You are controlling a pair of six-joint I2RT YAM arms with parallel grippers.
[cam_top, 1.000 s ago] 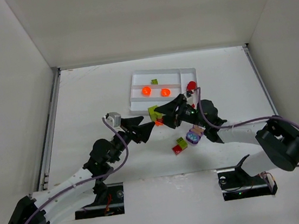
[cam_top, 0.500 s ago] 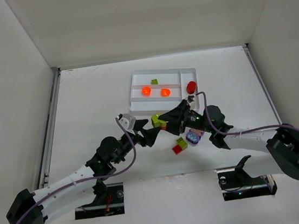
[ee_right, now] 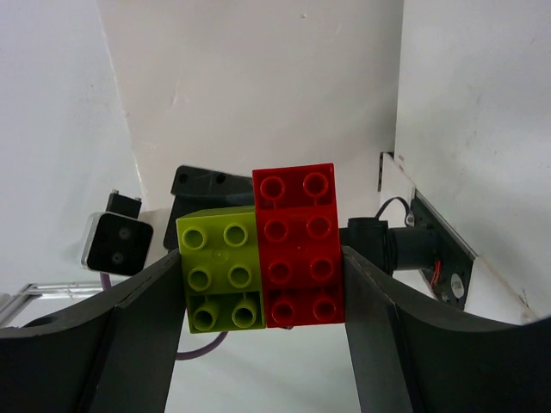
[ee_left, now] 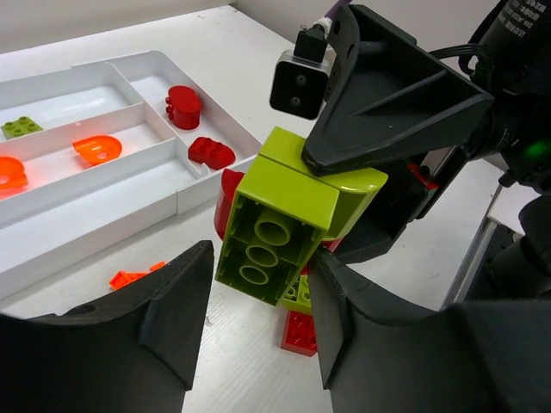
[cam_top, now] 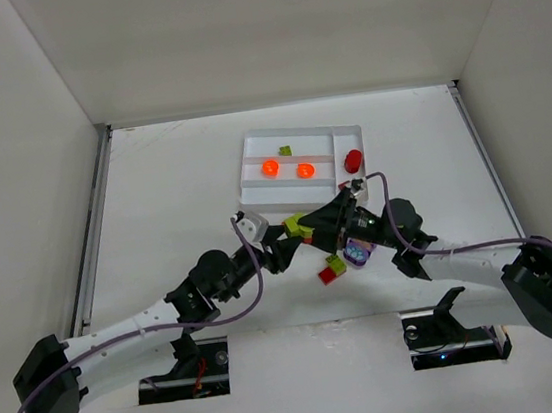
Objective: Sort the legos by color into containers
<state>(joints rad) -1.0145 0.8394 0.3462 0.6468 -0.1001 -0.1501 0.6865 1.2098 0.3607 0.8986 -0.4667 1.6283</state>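
- orange pieces (cam_top: 305, 171): two lie in the middle long slot of the white tray (cam_top: 259, 192).
- lime green piece (cam_top: 285, 150): one small one lies in the far long slot.
- red pieces (ee_left: 182, 105): two lie in the crosswise end slot.
- no purple shows in the tray, and the near long slot looks unused.
- right fingers (ee_right: 263, 258) are clamped on a joined pair, a lime green brick (ee_right: 217, 271) beside a red brick (ee_right: 297, 249). the pair is held in the air just in front of the tray's near wall.
- left fingers (ee_left: 258, 268) flank the green brick of that pair. they are close on both sides, but i cannot tell whether they press on it yet.
- judgement: the step in hand is pulling the pair apart so that each colour can go to its own slot.
- left on the surface (cam_top: 155, 201), near the arms: a loose red brick (cam_top: 326, 276) touching a loose green brick (cam_top: 335, 261), a purple piece (cam_top: 358, 251) and an orange bit (ee_left: 129, 277).
- judgement: roughly half is sorted. the held pair and four or so loose pieces remain.
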